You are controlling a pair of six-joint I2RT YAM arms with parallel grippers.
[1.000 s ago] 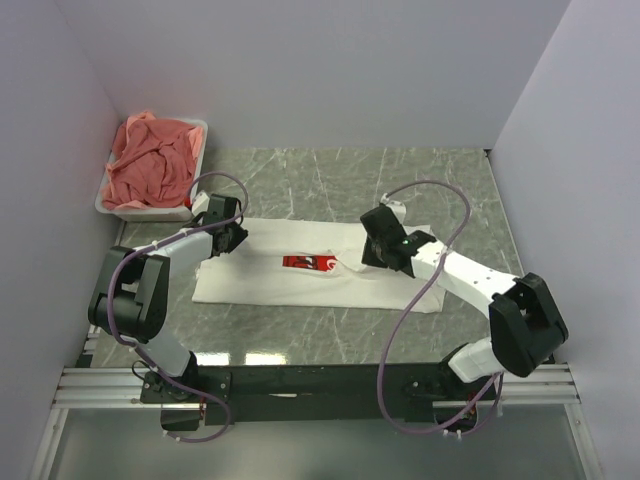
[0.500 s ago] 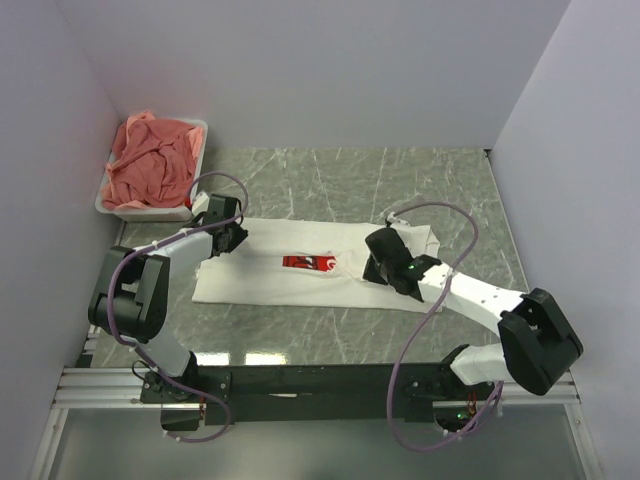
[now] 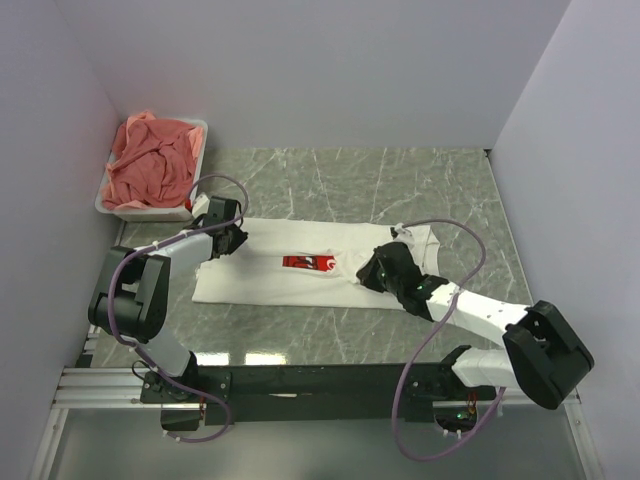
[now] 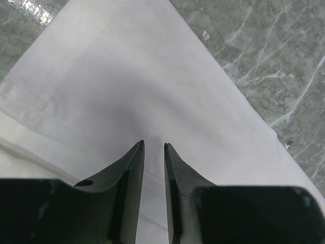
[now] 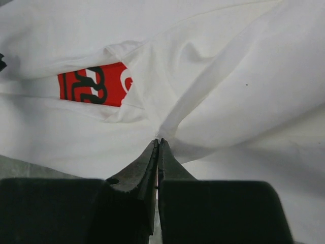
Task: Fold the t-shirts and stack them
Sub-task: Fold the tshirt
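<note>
A white t-shirt (image 3: 300,285) lies across the marble surface (image 3: 330,175) as a long band, its long axis running left to right through the red print (image 3: 308,262) near its middle. Just right of the print, the right arm's fingers (image 5: 158,147) are closed on a raised pinch of white cloth, with creases fanning from their tips. Well left of the print, at the band's far corner, the left arm's fingers (image 3: 236,240) stand slightly parted over flat cloth with nothing between them. The shirt's right-hand length lies beyond the pinch, away from the print, so the right arm looks better placed to carry it over. Far left of the print, salmon-pink t-shirts (image 3: 150,165) sit heaped in a white tub (image 3: 196,205).
</note>
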